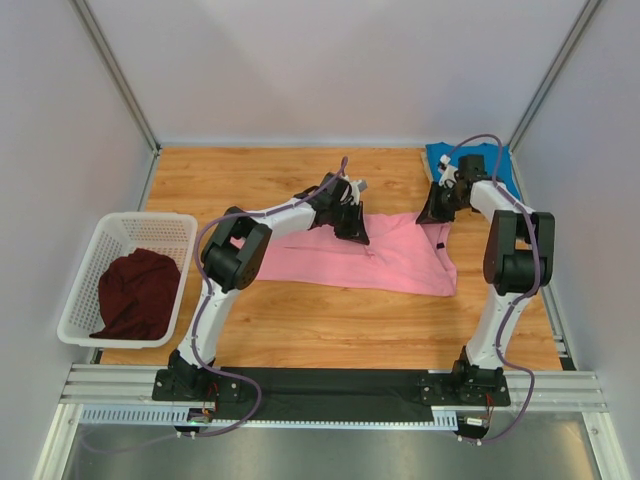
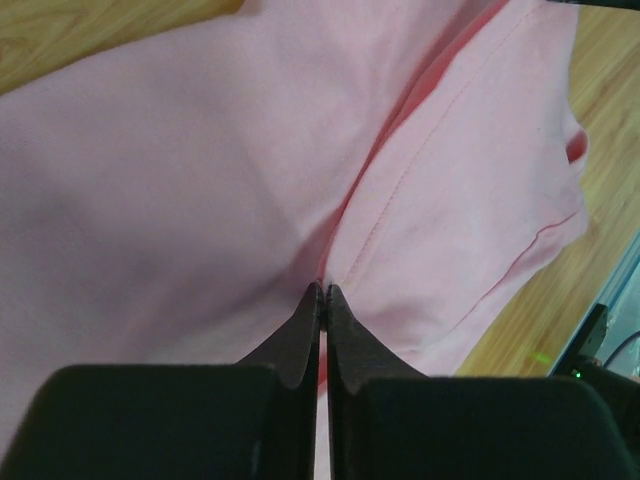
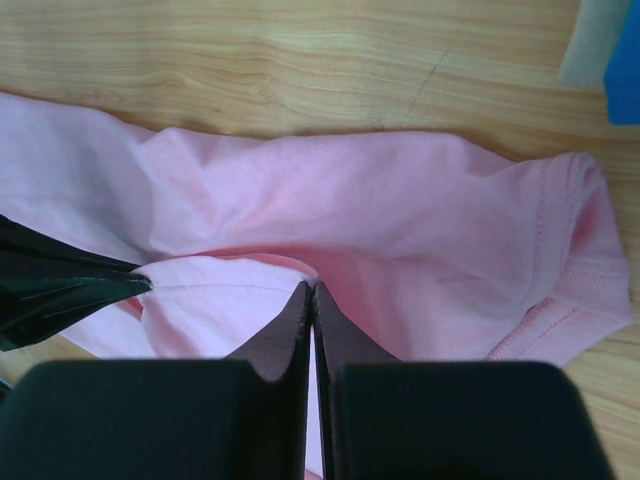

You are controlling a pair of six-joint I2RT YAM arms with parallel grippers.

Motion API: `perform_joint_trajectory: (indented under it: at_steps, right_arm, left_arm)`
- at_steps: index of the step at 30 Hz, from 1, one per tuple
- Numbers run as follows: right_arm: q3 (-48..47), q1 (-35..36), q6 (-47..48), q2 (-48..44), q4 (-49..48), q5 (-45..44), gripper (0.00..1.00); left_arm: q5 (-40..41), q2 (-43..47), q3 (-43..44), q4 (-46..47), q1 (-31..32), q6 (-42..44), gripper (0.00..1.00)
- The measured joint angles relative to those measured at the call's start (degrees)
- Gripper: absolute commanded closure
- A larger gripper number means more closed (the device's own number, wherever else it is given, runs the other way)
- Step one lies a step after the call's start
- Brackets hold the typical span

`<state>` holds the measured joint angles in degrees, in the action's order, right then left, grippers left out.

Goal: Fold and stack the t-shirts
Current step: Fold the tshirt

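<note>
The pink t-shirt point(image 1: 340, 262) lies spread across the middle of the wooden table. My left gripper point(image 1: 352, 232) is shut on the pink t-shirt near its middle; the left wrist view shows the jaws point(image 2: 322, 290) pinching a fold of pink fabric point(image 2: 180, 200). My right gripper point(image 1: 435, 214) is shut on the shirt's far right corner; the right wrist view shows its jaws point(image 3: 312, 288) pinching pink cloth point(image 3: 400, 220). The blue t-shirt point(image 1: 462, 158) lies folded at the far right corner. The maroon t-shirt point(image 1: 135, 290) lies bunched in the basket.
A white lattice basket point(image 1: 150, 228) stands at the table's left edge. Grey walls close in the back and sides. The table's right edge point(image 1: 540, 280) runs close beside my right arm. My left gripper's tip shows in the right wrist view point(image 3: 60, 290).
</note>
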<state>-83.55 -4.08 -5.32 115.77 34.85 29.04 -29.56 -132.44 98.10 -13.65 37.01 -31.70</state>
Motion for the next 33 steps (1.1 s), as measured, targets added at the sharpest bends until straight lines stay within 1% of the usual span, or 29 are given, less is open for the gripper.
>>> perform_joint_trajectory:
  at_steps: [5, 11, 17, 23, 30, 33]
  right_arm:
    - [1.0, 0.3, -0.5, -3.1, -0.5, 0.0, 1.00]
    - [1.5, 0.5, -0.7, -5.0, -1.7, -0.1, 1.00]
    - [1.5, 0.5, -0.6, -5.1, -2.8, -0.4, 1.00]
    - [1.4, 0.6, -0.3, -4.9, -4.0, -0.5, 1.00]
    - [0.4, 0.7, 0.0, -2.0, -4.3, -0.5, 0.98]
    - [-1.0, 0.9, 0.0, -0.3, -4.1, -0.5, 0.88]
  left_arm:
    - [0.1, 0.1, -0.5, 1.1, 0.0, -0.5, 1.00]
    - [1.7, 2.5, -2.9, 2.6, 0.0, -1.2, 1.00]
    - [3.9, 5.1, -3.9, 3.9, 0.0, -1.8, 1.00]
    - [5.6, 5.3, -4.1, 4.1, 0.0, -2.5, 1.00]
    - [7.8, 5.3, -4.1, 4.0, 0.0, -2.7, 1.00]
    - [8.5, 5.0, -3.6, 2.9, 0.0, -2.8, 0.84]
